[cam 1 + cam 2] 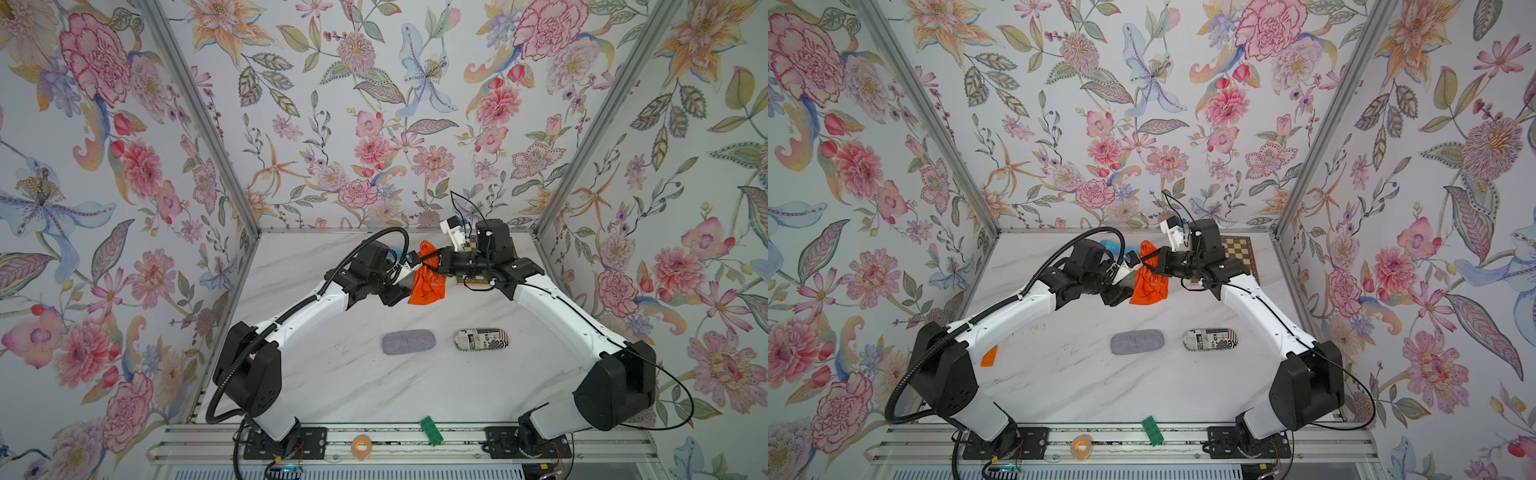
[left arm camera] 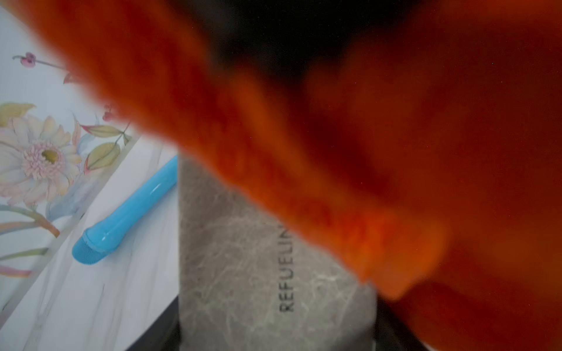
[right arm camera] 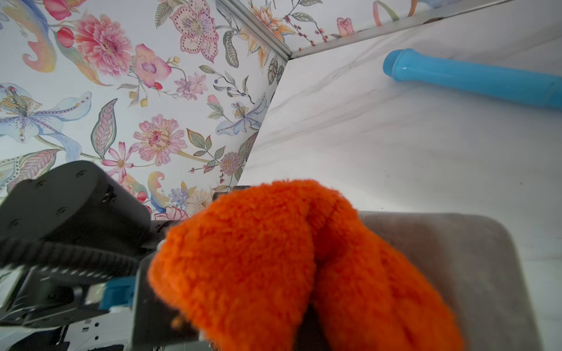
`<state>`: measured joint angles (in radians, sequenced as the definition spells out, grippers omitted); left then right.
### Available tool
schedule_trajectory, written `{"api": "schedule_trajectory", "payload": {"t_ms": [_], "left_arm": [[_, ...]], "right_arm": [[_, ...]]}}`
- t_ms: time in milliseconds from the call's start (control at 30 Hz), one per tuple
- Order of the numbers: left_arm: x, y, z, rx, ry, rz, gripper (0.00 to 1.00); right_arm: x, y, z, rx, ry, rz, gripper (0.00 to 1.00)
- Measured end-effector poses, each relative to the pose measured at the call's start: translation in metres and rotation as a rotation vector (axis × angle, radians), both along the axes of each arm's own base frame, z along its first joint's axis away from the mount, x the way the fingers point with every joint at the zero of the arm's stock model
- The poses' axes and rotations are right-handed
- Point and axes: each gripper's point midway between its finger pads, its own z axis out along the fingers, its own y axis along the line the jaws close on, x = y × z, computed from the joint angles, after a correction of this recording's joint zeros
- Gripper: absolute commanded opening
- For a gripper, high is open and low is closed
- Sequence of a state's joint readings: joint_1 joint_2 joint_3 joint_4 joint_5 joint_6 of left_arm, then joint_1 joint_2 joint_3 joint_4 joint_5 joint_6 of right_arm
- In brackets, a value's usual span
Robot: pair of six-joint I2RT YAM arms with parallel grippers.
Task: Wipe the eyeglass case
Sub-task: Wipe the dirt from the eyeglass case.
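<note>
Eyeglass case [image 2: 243,273] juts lengthwise from left pincer [image 1: 399,291] gripping it; right pincer [image 1: 432,259], closed, pinches orange cloth [image 1: 428,286].

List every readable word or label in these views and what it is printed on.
"REFUELIN": on the grey eyeglass case in the left wrist view; the orange cloth hides the rest.
On the newsprint-patterned case on the table: print too small to read.
No other text is legible.
</note>
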<state>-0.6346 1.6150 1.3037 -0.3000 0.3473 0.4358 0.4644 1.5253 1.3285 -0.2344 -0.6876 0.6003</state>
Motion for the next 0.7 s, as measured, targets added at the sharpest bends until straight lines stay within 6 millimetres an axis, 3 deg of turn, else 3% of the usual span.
{"api": "schedule_trajectory", "payload": {"t_ms": [67, 167, 367, 433, 600, 700], "left_arm": [[-0.006, 0.004, 0.002, -0.021, -0.006, 0.019, 0.50], [-0.014, 0.012, 0.004, -0.041, -0.008, 0.044, 0.48], [-0.020, 0.012, 0.023, -0.102, -0.053, 0.070, 0.47], [-0.024, 0.015, 0.028, -0.114, -0.067, 0.078, 0.47], [-0.039, 0.027, 0.027, -0.111, -0.093, 0.076, 0.47], [-0.049, 0.031, 0.017, -0.077, -0.100, 0.070, 0.46]], "right_arm": [[-0.010, 0.015, -0.009, 0.002, 0.034, 0.031, 0.00], [-0.017, 0.019, -0.007, 0.004, 0.037, 0.051, 0.00], [-0.013, 0.002, 0.023, -0.011, -0.009, 0.031, 0.00], [-0.017, 0.007, 0.029, -0.011, -0.021, 0.041, 0.00], [-0.050, 0.042, 0.012, -0.039, 0.008, 0.129, 0.00], [-0.056, 0.037, 0.001, -0.084, 0.052, 0.143, 0.00]]}}
